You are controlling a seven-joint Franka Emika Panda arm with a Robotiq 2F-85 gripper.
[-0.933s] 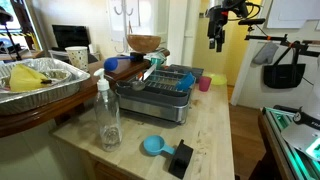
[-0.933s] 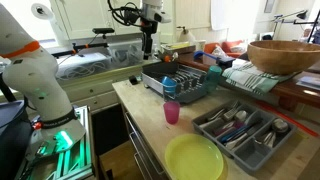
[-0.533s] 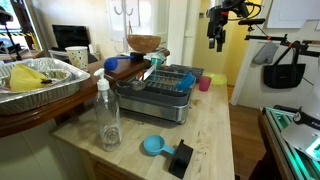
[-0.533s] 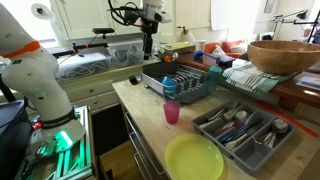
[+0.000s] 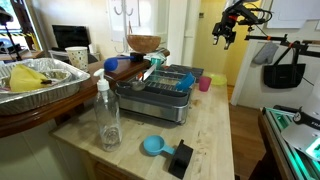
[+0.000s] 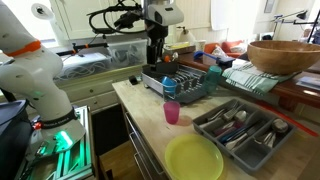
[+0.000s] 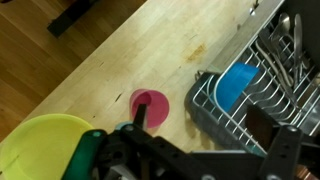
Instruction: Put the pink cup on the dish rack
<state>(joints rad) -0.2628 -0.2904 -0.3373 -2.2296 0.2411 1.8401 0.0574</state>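
Counter (image 7: 120,50): pale wood, visible grain, satin sheen. Pink cup (image 7: 152,107): smooth plastic, matt. Dish rack (image 5: 160,100): bright metal wire over grey plastic. Foil tray (image 5: 45,88): crinkled, shiny aluminium. Bottle (image 5: 107,115): clear plastic. Bowl (image 5: 144,44): polished wood.

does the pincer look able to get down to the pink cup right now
Probably yes: the pink cup stands upright on the wooden counter, apart from the dish rack and the yellow plate, with nothing over it. The pincer hangs high above the counter.

No text, label or number is legible anywhere.
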